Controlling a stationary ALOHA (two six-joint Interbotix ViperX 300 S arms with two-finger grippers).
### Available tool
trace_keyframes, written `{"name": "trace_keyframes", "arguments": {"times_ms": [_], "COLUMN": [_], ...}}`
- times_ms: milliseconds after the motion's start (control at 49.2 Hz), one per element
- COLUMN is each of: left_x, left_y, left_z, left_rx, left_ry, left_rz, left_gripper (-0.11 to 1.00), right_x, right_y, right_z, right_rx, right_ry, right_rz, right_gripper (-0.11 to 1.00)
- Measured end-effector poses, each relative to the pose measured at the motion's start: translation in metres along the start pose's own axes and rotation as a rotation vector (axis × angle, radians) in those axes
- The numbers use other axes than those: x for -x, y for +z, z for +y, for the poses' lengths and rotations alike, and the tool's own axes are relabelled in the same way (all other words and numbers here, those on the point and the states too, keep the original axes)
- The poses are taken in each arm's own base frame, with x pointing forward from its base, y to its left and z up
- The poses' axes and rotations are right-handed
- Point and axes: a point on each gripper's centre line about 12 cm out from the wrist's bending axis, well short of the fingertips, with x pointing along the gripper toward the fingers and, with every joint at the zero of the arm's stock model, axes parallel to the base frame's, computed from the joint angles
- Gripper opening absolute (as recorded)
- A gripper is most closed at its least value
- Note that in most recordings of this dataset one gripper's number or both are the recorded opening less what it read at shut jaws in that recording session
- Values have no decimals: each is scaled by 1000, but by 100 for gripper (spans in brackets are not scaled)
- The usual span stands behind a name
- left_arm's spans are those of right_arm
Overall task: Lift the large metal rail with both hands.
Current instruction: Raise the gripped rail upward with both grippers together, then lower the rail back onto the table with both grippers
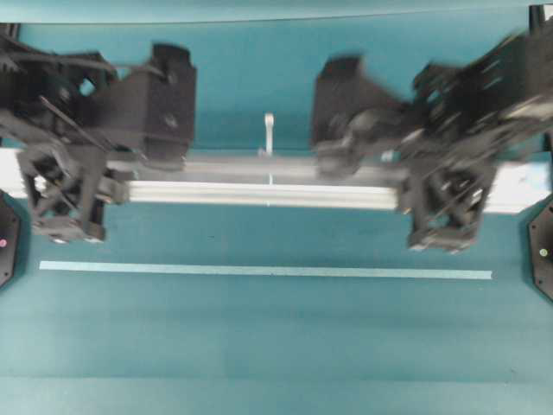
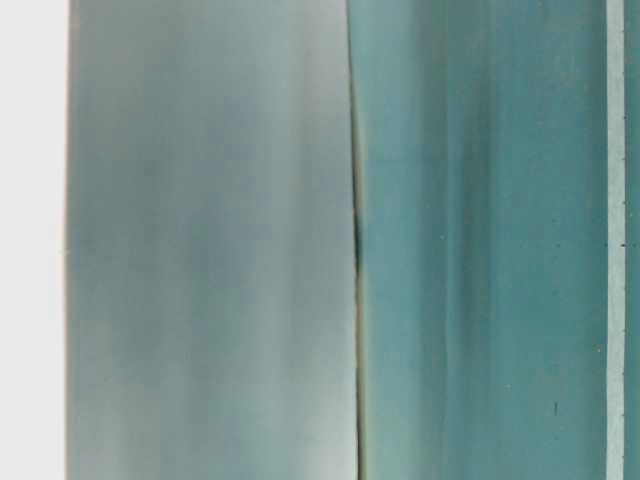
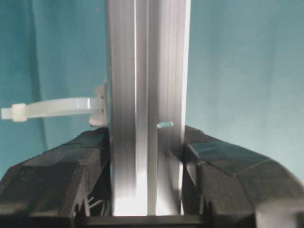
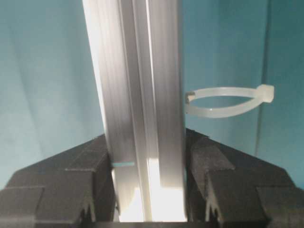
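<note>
Grooved silver metal rail level, clamped in left gripper and right gripper.

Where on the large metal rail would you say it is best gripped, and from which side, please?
Near each end, from above, fingers across its narrow width. The large metal rail is long and straight-sided, so one central grip would likely let it tip. The left gripper and right gripper clamp it that way.
</note>
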Motion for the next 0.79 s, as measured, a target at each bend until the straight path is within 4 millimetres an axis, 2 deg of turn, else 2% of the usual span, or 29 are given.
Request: {"name": "trace_keyframes", "arguments": {"times_ms": [203,467,792], "left_x": [-61,-108,-160], "left_y": [-16,-31,-44], "left_z": [-2,-3,-4], "left_rx": [-2,-14,-14], "left_ry": [-1,-4,-6], "left_rz": [0,4,3], "left_gripper": [36,36,36], "right_x": [-48,-111,-158], "right_y": [-7,-17,-19], "right_z": [-2,-1,-2], "right_rx": [6,16,18], "right_ry": [-2,0,1], "right_rz": [0,-32,-54], "right_gripper": [39,39,39]}}
